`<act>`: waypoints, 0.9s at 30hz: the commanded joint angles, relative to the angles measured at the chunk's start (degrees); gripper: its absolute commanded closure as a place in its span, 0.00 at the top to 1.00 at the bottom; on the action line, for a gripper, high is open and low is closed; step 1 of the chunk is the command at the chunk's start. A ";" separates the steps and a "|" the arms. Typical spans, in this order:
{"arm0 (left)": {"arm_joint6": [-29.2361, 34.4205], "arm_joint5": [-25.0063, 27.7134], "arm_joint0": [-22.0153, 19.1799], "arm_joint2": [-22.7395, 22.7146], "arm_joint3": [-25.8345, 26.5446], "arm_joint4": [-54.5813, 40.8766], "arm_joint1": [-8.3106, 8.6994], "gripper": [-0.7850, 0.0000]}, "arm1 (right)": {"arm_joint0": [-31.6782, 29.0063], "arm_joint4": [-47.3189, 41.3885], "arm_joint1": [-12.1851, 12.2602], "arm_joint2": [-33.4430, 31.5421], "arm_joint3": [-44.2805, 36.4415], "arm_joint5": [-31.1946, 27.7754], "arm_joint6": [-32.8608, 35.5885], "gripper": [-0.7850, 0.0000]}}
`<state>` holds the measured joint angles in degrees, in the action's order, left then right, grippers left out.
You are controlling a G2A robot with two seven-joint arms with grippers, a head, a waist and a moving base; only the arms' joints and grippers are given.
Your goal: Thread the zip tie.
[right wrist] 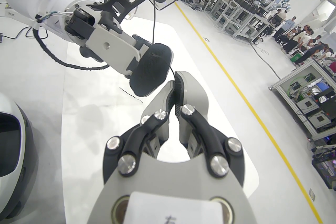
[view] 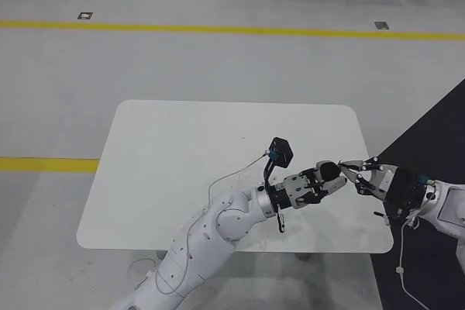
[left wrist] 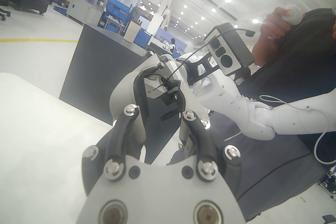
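Observation:
The zip tie point(right wrist: 153, 25) is a thin black strand. It rises from the tips of my right gripper point(right wrist: 174, 78), which is shut on its lower end, and curves past the black textured pad point(right wrist: 149, 70) of my left gripper. In the left wrist view the strand point(left wrist: 189, 59) bends into a small curl between the fingers of my left gripper point(left wrist: 158, 83), which stand apart around the right gripper's tips. From above, the left gripper point(view: 335, 177) and right gripper point(view: 345, 165) meet tip to tip above the table's right side.
The white table point(view: 217, 155) with rounded corners spreads to the left of the grippers. A dark panel point(view: 449, 124) stands just past its right edge. A short thin dark line point(right wrist: 131, 95) shows on the tabletop under the left gripper; strand or shadow, I cannot tell.

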<state>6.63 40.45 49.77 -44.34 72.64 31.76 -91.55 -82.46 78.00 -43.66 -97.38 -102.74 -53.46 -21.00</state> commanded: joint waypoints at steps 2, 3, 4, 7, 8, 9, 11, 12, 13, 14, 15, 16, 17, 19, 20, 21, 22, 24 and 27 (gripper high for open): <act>-0.03 0.06 0.00 -0.10 -0.04 0.00 -0.07 0.28 | 0.00 0.00 0.00 0.00 0.00 0.00 0.00 0.00; -0.04 0.06 0.00 -0.15 -0.04 0.04 -0.09 0.27 | 0.00 0.00 0.00 0.00 0.00 0.00 0.00 0.00; -0.14 0.06 -0.04 -0.30 0.03 0.13 -0.09 0.26 | 0.00 0.00 0.00 0.00 0.00 0.00 0.00 0.00; -0.17 0.24 0.06 -0.34 0.01 -0.02 -0.17 0.23 | 0.00 0.00 0.00 0.00 0.00 0.00 0.00 0.00; -0.30 0.39 0.09 -0.39 0.01 -0.13 -0.19 0.22 | 0.00 0.00 0.00 0.00 0.00 0.00 0.00 0.00; -0.34 0.40 -0.01 -0.51 0.02 -0.04 -0.21 0.20 | 0.00 0.00 0.00 0.00 0.00 0.00 0.00 0.00; -0.33 0.40 -0.02 -0.61 -0.04 0.07 -0.24 0.18 | 0.00 0.00 0.00 0.00 0.00 0.00 0.00 0.00; -0.32 0.44 0.00 -0.63 -0.05 0.10 -0.26 0.18 | 0.00 0.00 0.00 0.00 0.00 0.00 0.00 0.00; -0.24 0.47 0.03 -0.61 -0.09 0.12 -0.28 0.19 | 0.00 0.00 0.00 0.00 0.00 0.00 0.00 0.00; -0.21 0.50 0.04 -0.62 -0.11 0.14 -0.30 0.18 | 0.00 0.00 0.00 0.00 0.00 0.00 0.00 0.00; -0.25 0.56 0.07 -0.62 -0.11 0.12 -0.33 0.18 | 0.00 0.00 0.00 0.00 0.00 0.00 0.00 0.00; -0.29 0.57 0.12 -0.63 -0.13 0.12 -0.35 0.18 | 0.00 0.00 0.00 0.00 0.00 0.00 0.00 0.00; -0.29 0.55 0.15 -0.64 -0.14 0.11 -0.37 0.17 | 0.00 0.00 0.00 0.00 0.00 0.00 0.00 0.00; -0.19 0.59 0.17 -0.68 -0.17 0.15 -0.40 0.16 | 0.00 0.00 0.00 0.00 0.00 0.00 0.00 0.00; -0.10 0.63 0.09 -0.73 -0.15 0.19 -0.42 0.16 | 0.00 0.00 0.00 0.00 0.00 0.00 0.00 0.00; -0.06 0.66 0.08 -0.77 -0.18 0.18 -0.44 0.15 | 0.00 0.00 0.00 0.00 0.00 0.00 0.00 0.00; -0.03 0.68 0.07 -0.79 -0.19 0.17 -0.45 0.14 | 0.00 0.00 0.00 0.00 0.00 0.00 0.00 0.00; 0.02 0.74 0.06 -0.83 -0.21 0.24 -0.49 0.13 | 0.00 0.00 0.00 0.00 0.00 0.00 0.00 0.00; 0.01 0.79 0.06 -0.87 -0.27 0.33 -0.55 0.11 | 0.00 0.00 0.00 0.00 0.00 0.00 0.00 0.00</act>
<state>6.65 41.24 49.83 -45.20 72.39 32.08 -92.08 -82.46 78.00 -43.66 -97.38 -102.74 -53.46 -21.00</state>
